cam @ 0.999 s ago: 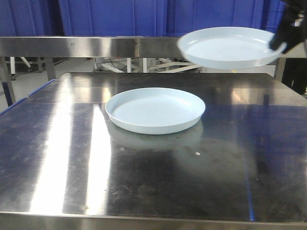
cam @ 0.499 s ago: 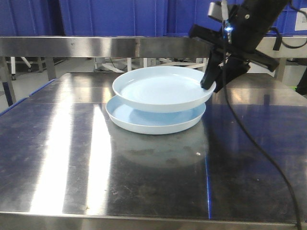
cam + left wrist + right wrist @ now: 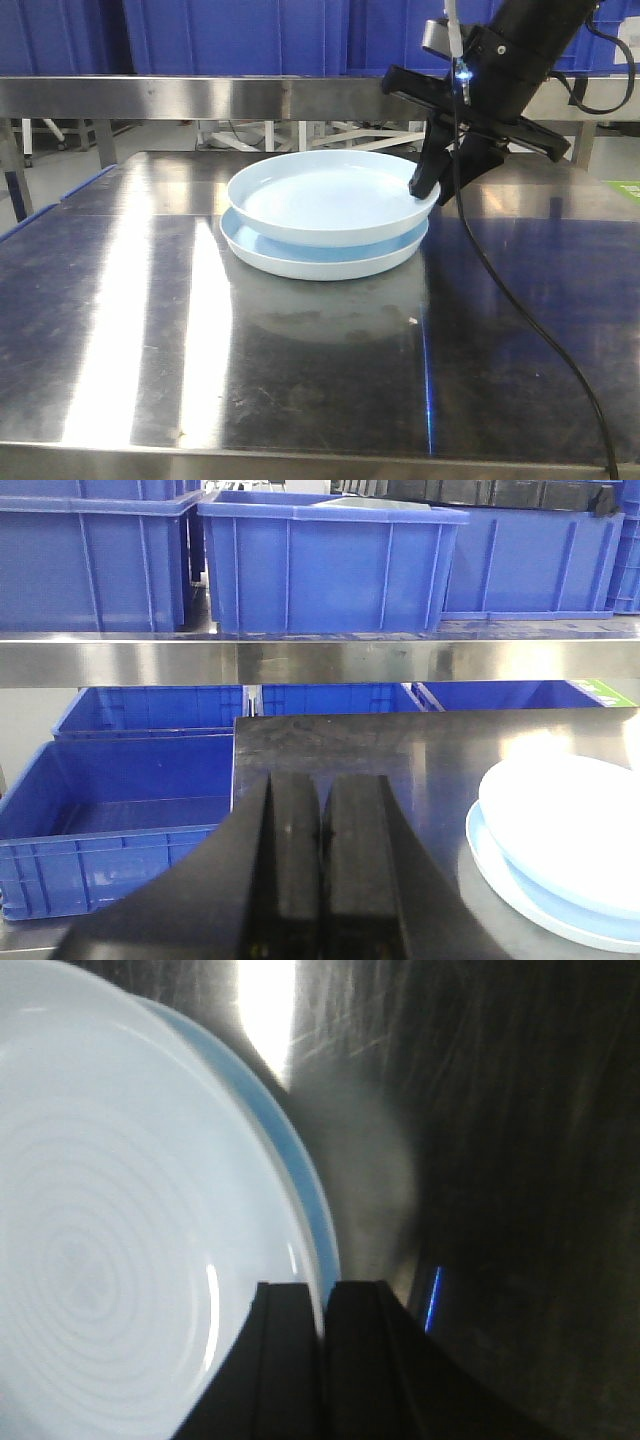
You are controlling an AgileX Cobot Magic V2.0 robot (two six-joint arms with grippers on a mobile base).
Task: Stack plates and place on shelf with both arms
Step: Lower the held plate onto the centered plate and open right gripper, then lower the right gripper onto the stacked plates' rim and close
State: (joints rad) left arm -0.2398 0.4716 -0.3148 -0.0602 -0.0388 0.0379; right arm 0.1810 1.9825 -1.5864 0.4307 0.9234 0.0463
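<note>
1. Two pale plates sit one over the other at the middle of the steel counter (image 3: 300,380) in the front view.
2. The lower plate (image 3: 300,264) lies flat on the counter. Only its rim and a blue-shadowed strip show beneath the other plate.
3. The upper plate (image 3: 325,195) lies over it, set slightly toward the right of the frame, with its right edge a little higher than its left. Whether the two plates touch cannot be told.
4. The right gripper (image 3: 425,188) reaches down from the upper right of the frame, its jaws pinching the upper plate's right rim.
5. A black cable (image 3: 520,310) hangs from that arm and trails to the lower right corner.
6. In the right wrist view the right gripper (image 3: 322,1305) rises from the bottom edge, and the rim of the upper plate (image 3: 110,1250) runs into the thin slit between its jaws. The lower plate (image 3: 305,1200) shows as a bluish crescent just beyond, with the counter (image 3: 500,1160) filling the right side.
7. In the left wrist view the left gripper (image 3: 322,790) fills the bottom centre, its jaws pressed together with nothing between them.
8. There the upper plate (image 3: 570,830) and lower plate (image 3: 500,865) sit at the lower right, apart from the left gripper.
9. A steel shelf (image 3: 300,660) crosses the frame above the counter, with blue crates (image 3: 320,565) standing on it.
</note>
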